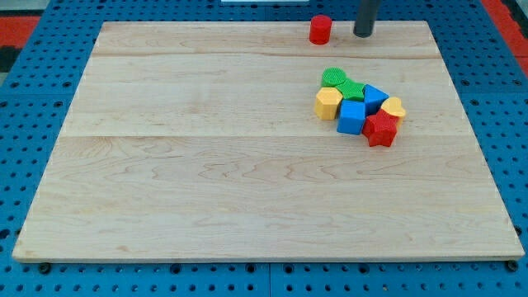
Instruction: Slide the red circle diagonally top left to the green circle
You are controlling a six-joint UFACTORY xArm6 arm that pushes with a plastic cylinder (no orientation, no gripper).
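The red circle [320,29] sits near the table [206,190]'s top edge, right of centre, and my tip [363,35] stands just to its right, apart from it. There are no fingers here, only the bare rod. Lower down and well apart from the red circle, the green circle [334,77] heads a tight cluster: a second green block [353,88], a yellow block [327,103], a blue cube [351,117], a blue block [375,97], a small yellow block [393,106], and a red star-like block [381,129].
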